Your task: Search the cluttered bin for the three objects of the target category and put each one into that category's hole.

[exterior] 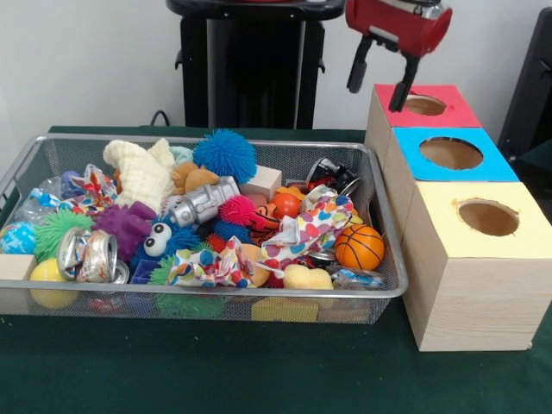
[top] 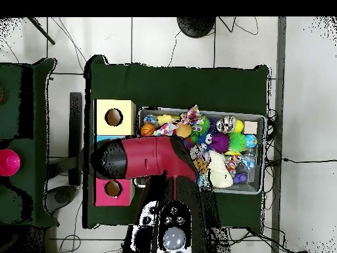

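The wire mesh bin (exterior: 392,289) holds a heap of toys; it also shows in the overhead view (top: 264,153). One see-through bottle with a blue-white label (exterior: 36,203) lies at the bin's far left. Another crumpled see-through piece with blue print (exterior: 355,278) lies at the front right, below the small basketball; I cannot tell whether it is a bottle. A third bottle is hidden. My gripper (exterior: 376,95) hangs open and empty over the blue-topped box's bin-side edge, its fingers (exterior: 402,86) just left of that hole (exterior: 424,105).
Three wooden boxes with round holes stand right of the bin: red-topped, blue-topped (exterior: 451,153), yellow-topped (exterior: 487,217). Shiny cans (exterior: 86,254), patterned paper wads (exterior: 306,231), a blue spiky ball (exterior: 224,153) and a basketball (exterior: 359,247) crowd the bin. In the overhead view my arm (top: 151,158) covers the blue-topped box.
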{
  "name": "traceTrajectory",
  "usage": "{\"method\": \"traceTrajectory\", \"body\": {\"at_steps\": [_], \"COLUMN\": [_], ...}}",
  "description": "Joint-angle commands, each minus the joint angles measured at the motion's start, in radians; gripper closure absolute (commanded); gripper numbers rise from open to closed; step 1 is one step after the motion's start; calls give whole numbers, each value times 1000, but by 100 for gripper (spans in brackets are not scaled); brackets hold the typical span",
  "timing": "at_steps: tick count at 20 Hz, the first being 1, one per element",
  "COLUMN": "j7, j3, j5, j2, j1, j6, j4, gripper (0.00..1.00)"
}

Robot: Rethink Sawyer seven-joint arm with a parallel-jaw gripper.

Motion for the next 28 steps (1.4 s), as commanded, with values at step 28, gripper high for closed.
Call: {"method": "traceTrajectory", "body": {"at_steps": [28], "j7": [24], "j3": [64], "j5": [30], "j2": [121], "j1": [-69], "j6": [-50], "j4": [-116], "gripper": [0]}}
